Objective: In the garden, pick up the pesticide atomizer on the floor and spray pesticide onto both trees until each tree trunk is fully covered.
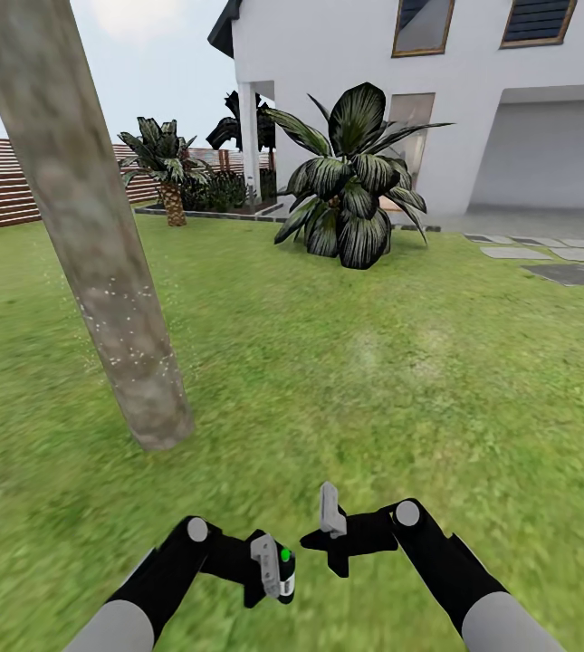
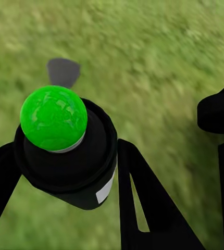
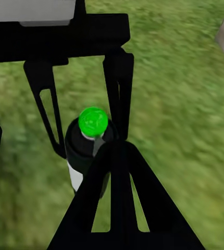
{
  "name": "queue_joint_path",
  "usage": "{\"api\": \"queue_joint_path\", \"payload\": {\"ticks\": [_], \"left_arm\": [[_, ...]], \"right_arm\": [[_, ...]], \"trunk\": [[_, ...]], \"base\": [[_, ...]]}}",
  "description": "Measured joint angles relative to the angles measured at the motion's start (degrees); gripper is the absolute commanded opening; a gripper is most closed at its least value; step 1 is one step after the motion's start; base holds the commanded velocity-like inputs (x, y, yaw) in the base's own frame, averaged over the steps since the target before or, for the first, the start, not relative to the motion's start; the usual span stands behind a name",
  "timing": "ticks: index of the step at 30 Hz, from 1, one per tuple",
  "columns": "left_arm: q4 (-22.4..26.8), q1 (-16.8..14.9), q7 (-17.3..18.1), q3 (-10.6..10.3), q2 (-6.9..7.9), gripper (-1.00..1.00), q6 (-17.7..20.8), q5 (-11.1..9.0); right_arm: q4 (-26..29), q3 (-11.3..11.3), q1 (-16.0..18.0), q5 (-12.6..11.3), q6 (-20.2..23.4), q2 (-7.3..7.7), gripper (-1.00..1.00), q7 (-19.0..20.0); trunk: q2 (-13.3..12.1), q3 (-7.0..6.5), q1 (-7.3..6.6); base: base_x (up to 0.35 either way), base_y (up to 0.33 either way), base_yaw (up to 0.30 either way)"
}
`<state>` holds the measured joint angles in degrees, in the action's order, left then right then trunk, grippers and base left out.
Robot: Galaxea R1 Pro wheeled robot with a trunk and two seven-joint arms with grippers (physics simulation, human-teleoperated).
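Left tool [image 1: 269, 566] has the atomizer; speckled trunk lies ahead and to the left.

Left tool's black fingers are closed around the black-bodied, green-capped pesticide atomizer [image 1: 282, 570], held roughly upright, low in front of the robot over the grass lawn [image 1: 400, 380]. Right tool [image 1: 332, 534] sits just beside it, holding nothing; its opening can't be judged. The thick mottled tan-grey tree trunk [image 1: 101, 263], dotted with white specks [image 1: 115, 340], stands forward-left, nearer the left arm, long axis near vertical, leaning in the head view. Likely next: aim the nozzle left toward the bark.
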<state>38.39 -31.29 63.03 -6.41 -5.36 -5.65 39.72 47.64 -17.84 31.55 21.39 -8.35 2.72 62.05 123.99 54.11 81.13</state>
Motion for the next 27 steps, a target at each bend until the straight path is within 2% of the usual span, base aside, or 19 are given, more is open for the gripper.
{"api": "queue_joint_path", "payload": {"ticks": [5,11,12,13,16,27], "left_arm": [[0.0,0.0,0.0,0.0,-0.71,-1.00,-0.1,0.0],[0.0,-0.1,0.0,0.1,-0.81,-1.00,-0.1,-0.3],[0.0,-0.1,0.1,0.0,-0.80,-1.00,-0.2,-2.0],[0.0,-0.1,0.1,0.0,-0.77,-1.00,-0.3,-2.9],[0.0,-0.2,0.2,0.0,-0.79,-1.00,-0.4,-3.8],[-0.3,-0.2,0.2,0.0,-0.73,-1.00,-0.4,-4.0]], "right_arm": [[0.0,0.0,0.0,0.0,0.0,0.00,-1.00,0.0],[0.0,0.0,0.0,0.0,0.0,0.00,-1.00,0.0],[0.0,0.0,0.0,0.0,0.0,0.00,-1.00,0.0],[0.0,0.0,0.0,0.0,0.0,0.00,-1.00,0.0],[0.0,0.0,0.0,0.0,0.0,0.00,-1.00,0.0],[0.0,0.0,0.0,0.0,0.0,0.00,-1.00,0.0]], "trunk": [[0.0,0.00,0.00],[0.0,0.00,0.00],[0.0,0.00,0.00],[0.0,0.00,0.00],[0.0,0.00,0.00],[0.0,0.00,0.00]], "base": [[0.000,0.000,0.000],[0.000,0.000,0.000],[0.000,0.000,0.000],[0.000,0.000,0.000],[0.000,0.000,0.000],[0.000,0.000,0.000]]}}
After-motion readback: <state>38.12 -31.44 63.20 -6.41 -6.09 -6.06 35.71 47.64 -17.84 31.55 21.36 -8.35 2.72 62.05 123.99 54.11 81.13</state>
